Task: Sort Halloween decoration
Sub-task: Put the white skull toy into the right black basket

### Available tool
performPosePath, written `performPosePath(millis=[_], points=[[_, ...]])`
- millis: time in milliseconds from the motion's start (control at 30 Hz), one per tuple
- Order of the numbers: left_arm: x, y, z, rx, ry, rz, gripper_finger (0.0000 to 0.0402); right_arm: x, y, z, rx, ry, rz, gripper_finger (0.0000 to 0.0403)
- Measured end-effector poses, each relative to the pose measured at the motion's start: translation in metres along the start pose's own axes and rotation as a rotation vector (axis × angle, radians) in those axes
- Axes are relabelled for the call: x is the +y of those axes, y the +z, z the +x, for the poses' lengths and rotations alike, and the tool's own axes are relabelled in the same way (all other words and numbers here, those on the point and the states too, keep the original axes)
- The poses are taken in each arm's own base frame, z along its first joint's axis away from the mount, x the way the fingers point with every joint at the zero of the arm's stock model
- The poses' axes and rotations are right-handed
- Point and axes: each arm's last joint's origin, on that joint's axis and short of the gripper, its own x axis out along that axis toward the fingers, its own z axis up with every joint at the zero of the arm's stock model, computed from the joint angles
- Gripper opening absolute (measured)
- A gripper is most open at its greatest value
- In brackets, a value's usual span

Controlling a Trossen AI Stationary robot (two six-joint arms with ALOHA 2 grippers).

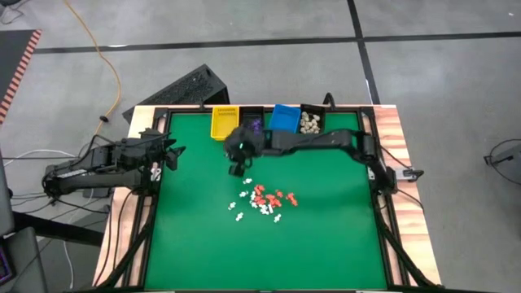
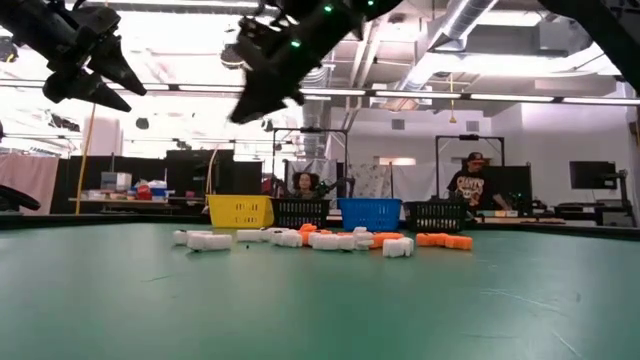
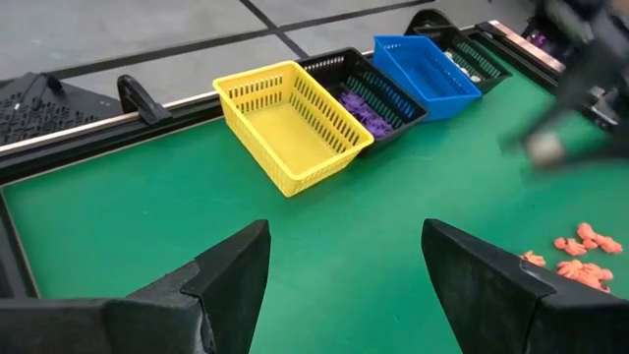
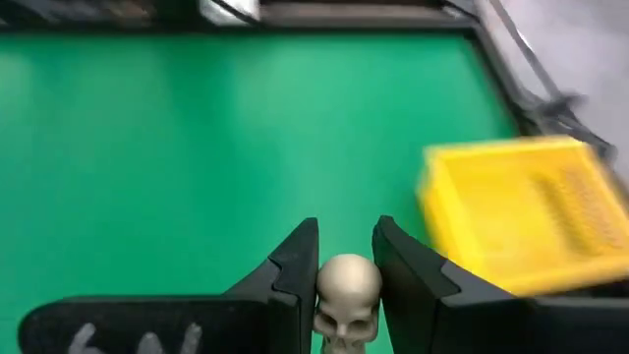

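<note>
Right gripper: clenched on one cream skull, raised over the green surface near the yellow bin.
Left gripper: fingers spread, empty, at the surface's left edge.
Bins: four in a row — yellow, black, blue, black.
Loose pieces: white and orange-red cluster at mid-surface, below the right gripper.
Room: one person seated and one standing behind.

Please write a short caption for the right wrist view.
Right gripper holds a small cream skull above the green table, near the yellow bin.

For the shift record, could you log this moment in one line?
right gripper: shut on skull, airborne near yellow bin | left gripper: open, waiting
</note>
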Motion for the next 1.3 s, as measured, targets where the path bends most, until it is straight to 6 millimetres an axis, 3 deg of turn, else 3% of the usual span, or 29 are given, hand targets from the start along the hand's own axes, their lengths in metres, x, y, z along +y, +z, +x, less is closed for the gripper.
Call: performPosePath(millis=[267, 400, 567, 733, 900, 1133, 1300], points=[[0.000, 0.000, 0.000, -0.007, 0.012, -0.001, 0.0256, -0.075, -0.005, -0.051, 0.152, -0.065, -0.038, 0.0112], [0.001, 0.000, 0.000, -0.012, 0.020, -0.002, 0.0256, -0.114, -0.029, -0.075, 0.207, -0.113, 0.011, 0.0112], [0.001, 0.000, 0.000, -0.019, 0.031, -0.003, 0.0256, -0.152, -0.074, -0.107, 0.267, -0.207, 0.135, 0.0112], [0.001, 0.001, 0.000, -0.031, 0.050, -0.009, 0.0256, -0.170, -0.121, -0.130, 0.324, -0.287, 0.292, 0.0113], [0.002, 0.001, 0.000, -0.040, 0.063, -0.023, 0.0256, -0.178, -0.161, -0.136, 0.367, -0.342, 0.405, 0.0113], [0.002, 0.001, 0.000, -0.051, 0.080, -0.025, 0.0256, -0.191, -0.201, -0.122, 0.412, -0.428, 0.609, 0.0125], [0.002, 0.001, 0.000, -0.051, 0.080, -0.026, 0.0256, -0.197, -0.206, -0.119, 0.424, -0.417, 0.628, 0.0186]])
